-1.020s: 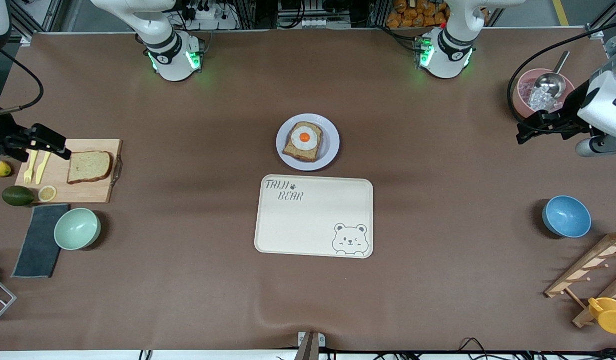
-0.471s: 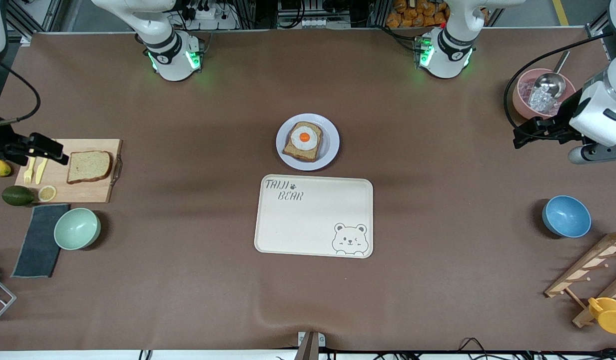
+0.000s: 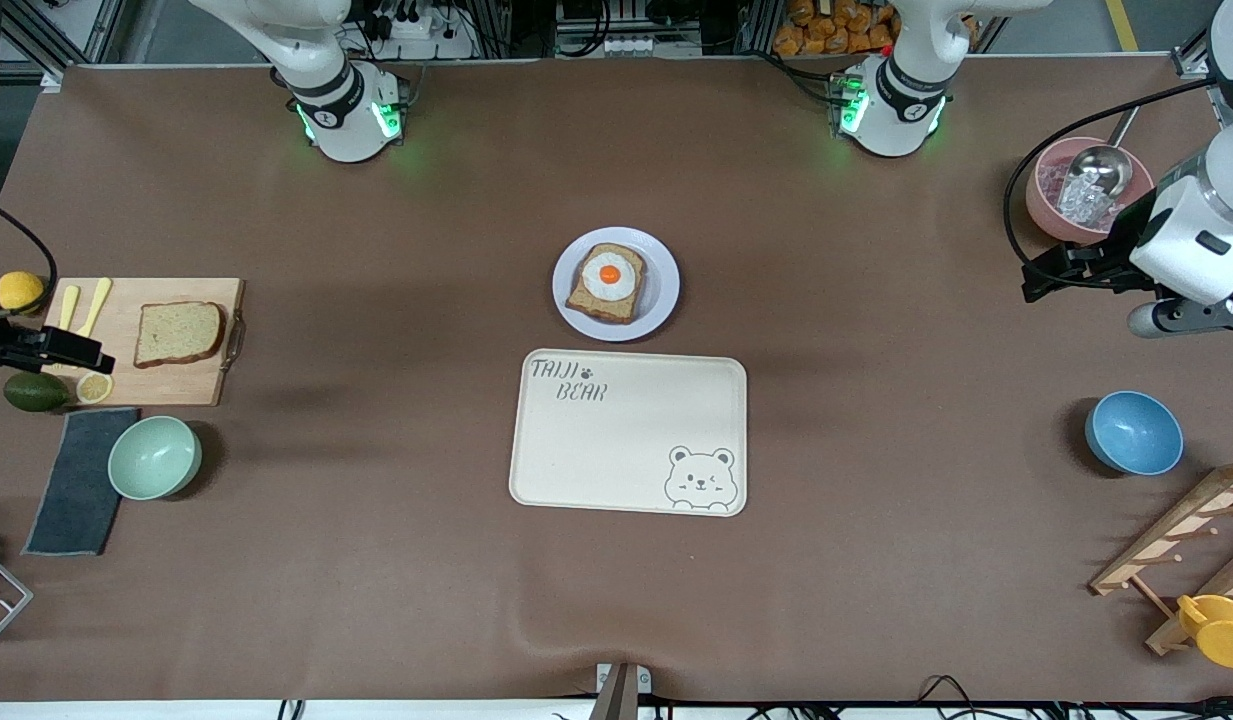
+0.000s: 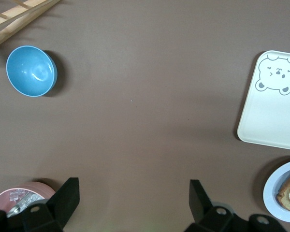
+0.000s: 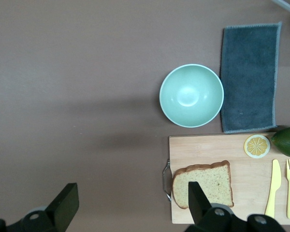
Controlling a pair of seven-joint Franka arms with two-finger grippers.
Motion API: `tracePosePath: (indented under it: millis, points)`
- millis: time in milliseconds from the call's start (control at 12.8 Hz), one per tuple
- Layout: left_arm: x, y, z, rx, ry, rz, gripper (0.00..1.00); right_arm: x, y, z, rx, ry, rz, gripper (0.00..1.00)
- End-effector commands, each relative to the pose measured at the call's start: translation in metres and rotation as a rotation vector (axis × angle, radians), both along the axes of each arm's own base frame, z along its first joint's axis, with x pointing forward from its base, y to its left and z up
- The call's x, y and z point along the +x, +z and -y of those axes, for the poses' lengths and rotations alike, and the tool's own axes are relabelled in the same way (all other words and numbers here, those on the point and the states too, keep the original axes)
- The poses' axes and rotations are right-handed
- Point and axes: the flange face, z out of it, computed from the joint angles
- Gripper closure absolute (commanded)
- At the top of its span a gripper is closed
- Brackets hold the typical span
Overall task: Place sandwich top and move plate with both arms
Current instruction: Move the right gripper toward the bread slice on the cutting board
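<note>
The sandwich top (image 3: 179,333), a plain brown bread slice, lies on a wooden cutting board (image 3: 176,385) at the right arm's end of the table; it also shows in the right wrist view (image 5: 203,186). The pale plate (image 3: 660,300) sits mid-table with an egg-topped toast (image 3: 606,282) on it; its rim shows in the left wrist view (image 4: 273,191). My right gripper (image 3: 86,352) (image 5: 133,203) is open and empty, high over the cutting board's outer end. My left gripper (image 3: 1041,275) (image 4: 134,200) is open and empty, over bare table beside a pink bowl (image 3: 1051,200).
A cream bear tray (image 3: 626,440) lies just nearer the front camera than the plate. A mint bowl (image 3: 154,457), grey cloth (image 3: 76,480), avocado (image 3: 34,391) and lemon (image 3: 20,290) surround the board. A blue bowl (image 3: 1133,432) and wooden rack (image 3: 1186,540) stand at the left arm's end.
My right gripper has shifted along the cutting board's outer end, uncovering the yellow fork, knife and the lemon. My left gripper has drifted slightly toward the table's middle.
</note>
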Motion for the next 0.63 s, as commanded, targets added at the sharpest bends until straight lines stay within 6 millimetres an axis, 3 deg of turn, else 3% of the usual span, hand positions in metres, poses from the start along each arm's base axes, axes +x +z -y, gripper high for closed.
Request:
tracePosePath:
  millis: [0,471,549]
  points:
    - [0.004,-0.002,0.002,-0.014,-0.008,-0.001,0.00,-0.006,-0.007,0.003,0.023,0.027,-0.005,0.00]
    - [0.014,-0.022,0.003,-0.041,-0.002,-0.015,0.00,-0.020,-0.044,0.066,0.050,0.060,-0.020,0.00]
    - [0.015,-0.027,0.004,-0.050,0.000,-0.014,0.00,-0.025,-0.059,0.079,0.062,0.081,-0.038,0.00]
